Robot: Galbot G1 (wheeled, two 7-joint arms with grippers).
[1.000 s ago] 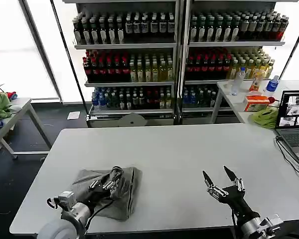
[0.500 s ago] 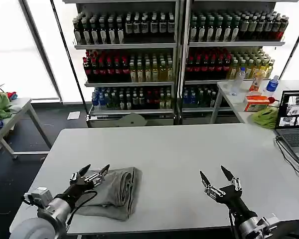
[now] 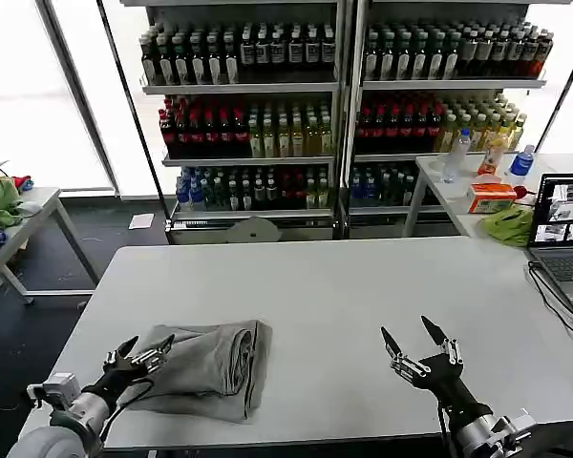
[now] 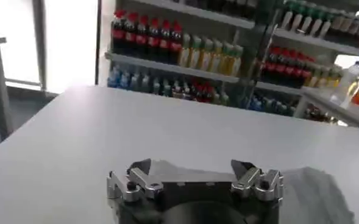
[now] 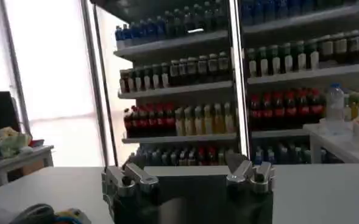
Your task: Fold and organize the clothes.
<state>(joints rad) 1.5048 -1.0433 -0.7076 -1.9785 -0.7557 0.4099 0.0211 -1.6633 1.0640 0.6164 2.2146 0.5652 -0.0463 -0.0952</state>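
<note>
Behind my table point(image 3: 363, 286) stand shelves of bottled drinks point(image 3: 258, 134) under bright windows, with a side table holding a laptop point(image 3: 565, 234) off to the right. Working from the left: my left gripper point(image 3: 138, 353) hovers low at the near left corner of the table, its claw spread wide and holding nothing, the fingertips just beside the left edge of the folded shirt point(image 3: 210, 367), possibly brushing it (I can't tell from the head view whether there is actual contact). From the left wrist view the gripper point(image 4: 194, 173) shows both jaws parted, with a pale edge of cloth between them and off to one side. My worry here is that edge: if I swing this arm across carelessly, an open finger could snag the top layer and drag the fold apart, or push the whole bundle toward the near edge of the table, which it already sits close to. The shirt itself is light grey, lying flat on the near left part of the table, folded into a rough rectangle with soft rolled creases along its right side and a slightly uneven lower hem; no print or collar shows from this angle. I judge the fold to be about done, though not crisp. Further right, my right gripper point(image 3: 418, 343) waits above the near right of the table, well apart from the shirt, claw wide and empty; its wrist view point(image 5: 188, 173) shows the same parted jaws.
</note>
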